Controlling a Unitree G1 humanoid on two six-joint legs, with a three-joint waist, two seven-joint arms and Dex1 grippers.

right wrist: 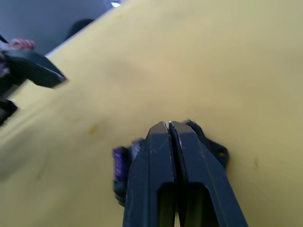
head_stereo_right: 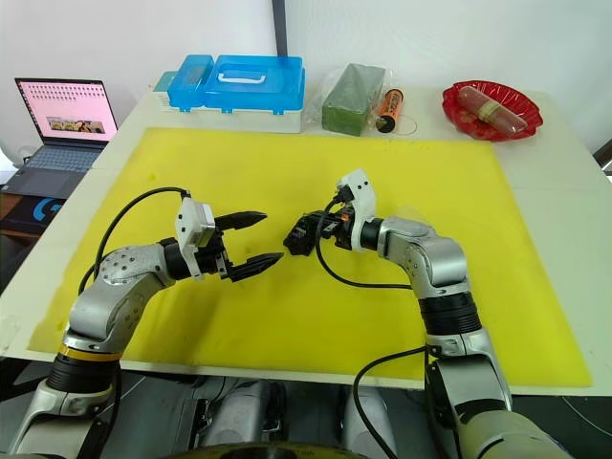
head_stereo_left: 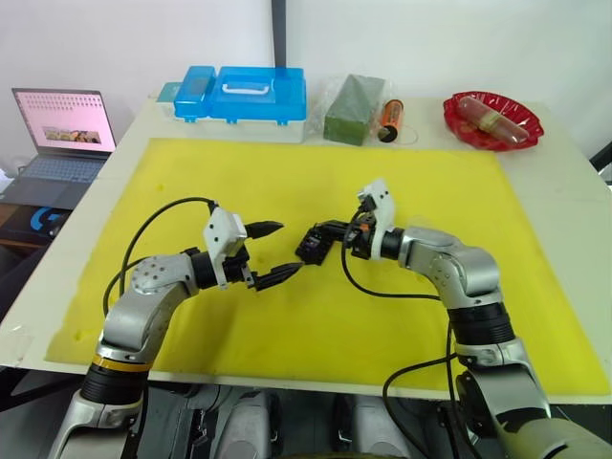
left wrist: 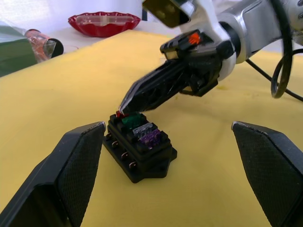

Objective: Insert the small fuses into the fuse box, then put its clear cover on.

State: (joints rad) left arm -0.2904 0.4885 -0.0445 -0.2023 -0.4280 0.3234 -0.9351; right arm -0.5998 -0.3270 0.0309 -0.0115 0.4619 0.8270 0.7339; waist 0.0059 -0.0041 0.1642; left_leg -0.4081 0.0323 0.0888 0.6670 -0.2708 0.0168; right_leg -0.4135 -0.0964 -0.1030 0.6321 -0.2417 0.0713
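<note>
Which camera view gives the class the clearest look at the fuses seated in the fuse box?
The left wrist view: the fuse box faces the camera, with red, green, grey and purplish fuses visible in its top. The eye views show a small dark block at the right gripper. In the right wrist view the closed gripper covers most of it.

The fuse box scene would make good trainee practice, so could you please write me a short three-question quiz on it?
1. True or false: the left gripper is open.
2. What do the right gripper tips press on: A) the red fuse at the end of the fuse box, B) the blue case, C) the red dish?
3. Which colour is the fuse beside the red one?

Key: 1 true; 2 A; 3 green.
</note>
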